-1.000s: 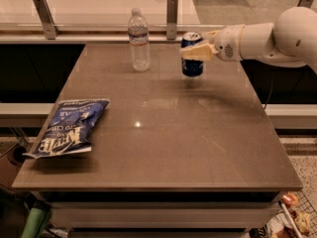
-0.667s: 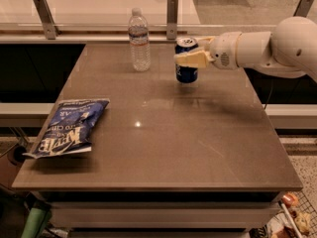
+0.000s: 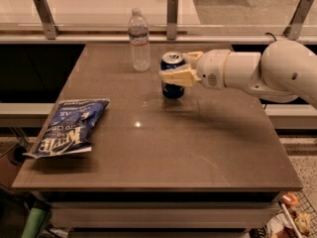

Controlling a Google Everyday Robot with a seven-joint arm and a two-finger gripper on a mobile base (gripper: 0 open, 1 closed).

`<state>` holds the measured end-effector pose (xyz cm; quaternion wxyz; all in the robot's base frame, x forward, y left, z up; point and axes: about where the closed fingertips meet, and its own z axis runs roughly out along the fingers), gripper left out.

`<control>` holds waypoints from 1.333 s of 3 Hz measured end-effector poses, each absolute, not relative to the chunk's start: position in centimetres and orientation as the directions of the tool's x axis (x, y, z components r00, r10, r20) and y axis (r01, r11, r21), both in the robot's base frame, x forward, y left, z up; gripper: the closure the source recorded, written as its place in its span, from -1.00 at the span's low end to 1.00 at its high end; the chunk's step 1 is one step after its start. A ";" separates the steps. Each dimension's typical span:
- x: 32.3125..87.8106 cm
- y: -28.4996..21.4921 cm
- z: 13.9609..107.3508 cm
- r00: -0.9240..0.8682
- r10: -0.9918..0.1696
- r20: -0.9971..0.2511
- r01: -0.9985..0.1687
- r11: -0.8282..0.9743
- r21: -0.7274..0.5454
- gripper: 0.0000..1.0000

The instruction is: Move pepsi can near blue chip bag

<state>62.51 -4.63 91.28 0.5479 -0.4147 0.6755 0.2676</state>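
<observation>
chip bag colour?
Chip bag: blue, white lettering; camera view. Gripper grips pepsi can toward back of table.

dim; gripper (image 3: 174, 67) clasping pepsi can (image 3: 172, 90) over table (image 3: 198, 152) casts soft shadow (glare)

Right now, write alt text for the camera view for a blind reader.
A white robot arm reaches in from the right, its gripper closed on the pepsi can at the table's far middle. The blue chip bag lies flat at the front left, well apart; a water bottle stands just left of the can.
</observation>
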 end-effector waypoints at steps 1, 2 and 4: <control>60.3 -2.5 91.0 -0.059 -0.276 -0.959 -0.854 0.511 -0.094 1.00; 58.5 -0.2 90.6 -0.079 -0.279 -0.957 -0.855 0.512 -0.078 1.00; 55.3 3.6 89.5 -0.104 -0.242 -0.965 -0.860 0.510 -0.036 1.00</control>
